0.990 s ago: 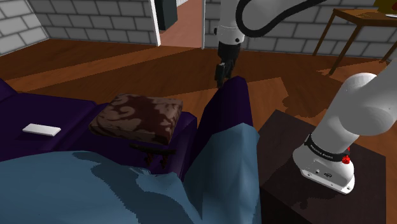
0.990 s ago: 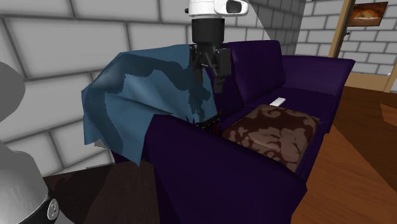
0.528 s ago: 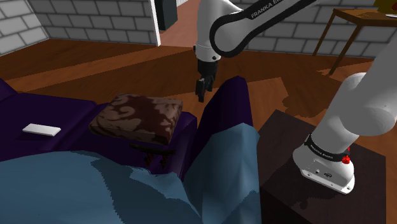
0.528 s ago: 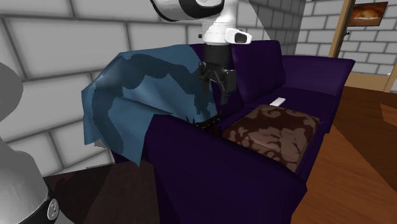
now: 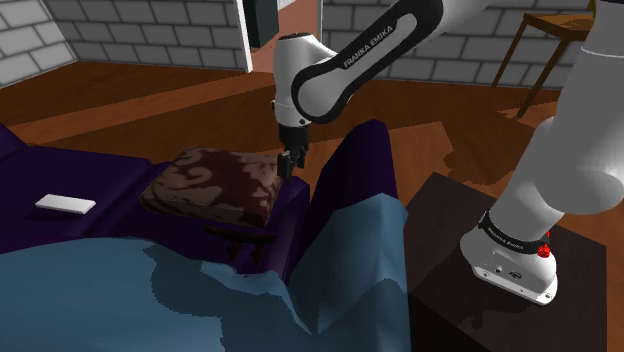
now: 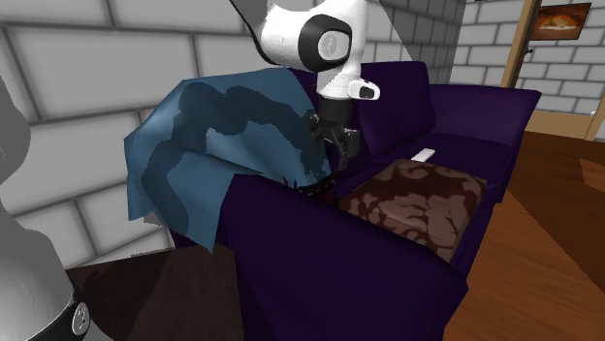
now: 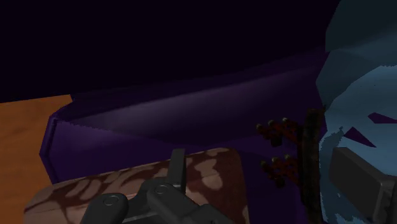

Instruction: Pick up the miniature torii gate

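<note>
The miniature torii gate [image 5: 243,234] is a small dark red frame standing on the purple sofa seat, between the patterned cushion [image 5: 215,185] and the blue blanket [image 5: 150,300]. The gate [image 6: 312,187] also sits at the blanket's edge in the second exterior view. My gripper [image 5: 288,165] hangs open above the cushion's near end, higher than the gate and not touching it. In the second exterior view the gripper [image 6: 334,147] points down with its fingers apart. In the wrist view the gate [image 7: 283,149] lies ahead between the gripper's [image 7: 264,162] spread fingers, close to the blanket.
The purple sofa armrest [image 5: 355,190] rises close beside the arm, draped with the blue blanket. A flat white object [image 5: 66,204] lies further along the seat. My dark stand [image 5: 445,260] is at the shoulder view's lower right, and a wooden table [image 5: 560,35] stands behind.
The arm has swung toward the shoulder view's left and lowered, carrying the gripper from beyond the sofa armrest to above the cushion. The gate has not moved.
</note>
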